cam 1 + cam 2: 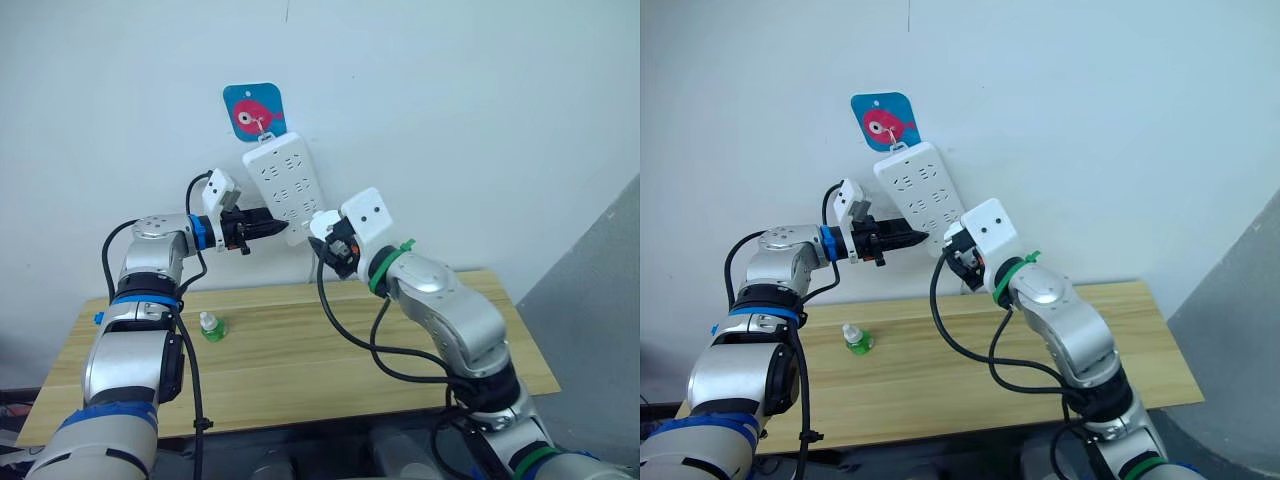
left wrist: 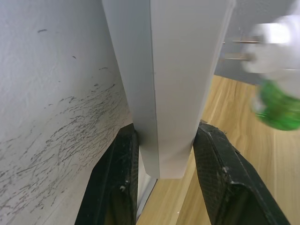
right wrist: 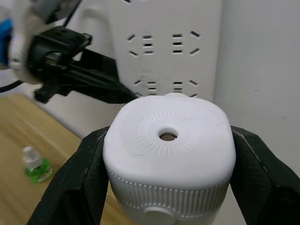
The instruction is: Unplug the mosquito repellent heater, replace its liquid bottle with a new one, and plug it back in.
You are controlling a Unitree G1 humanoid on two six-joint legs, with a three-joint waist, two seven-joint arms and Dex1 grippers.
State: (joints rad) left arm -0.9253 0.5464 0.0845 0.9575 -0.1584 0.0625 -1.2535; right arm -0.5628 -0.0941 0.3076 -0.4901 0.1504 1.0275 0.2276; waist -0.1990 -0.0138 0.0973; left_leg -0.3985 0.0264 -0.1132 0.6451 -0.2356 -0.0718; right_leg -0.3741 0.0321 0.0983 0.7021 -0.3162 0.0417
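My right gripper (image 3: 166,154) is clamped on the mosquito repellent heater (image 3: 168,154), one black finger pressed against each side of its white rounded body, with the round vent hole facing my wrist camera. I hold the heater up off the table, close to the lower end of the power strip (image 1: 288,188), which hangs tilted on the wall below a blue card with a pink fish (image 1: 254,111). In my left wrist view the heater shows as a blurred white shape with two metal prongs pointing toward the strip and a green bottle (image 2: 276,105) fitted to it. My left gripper (image 1: 275,230) is partly open around the lower edge of the power strip, its two fingers (image 2: 117,185) flanking the strip's thin white body on either side, right against the scuffed wall. On the wooden table (image 1: 330,350) a small spare liquid bottle (image 1: 211,326) with green contents and a pale cap stands upright toward the left end, well apart from both of my grippers.
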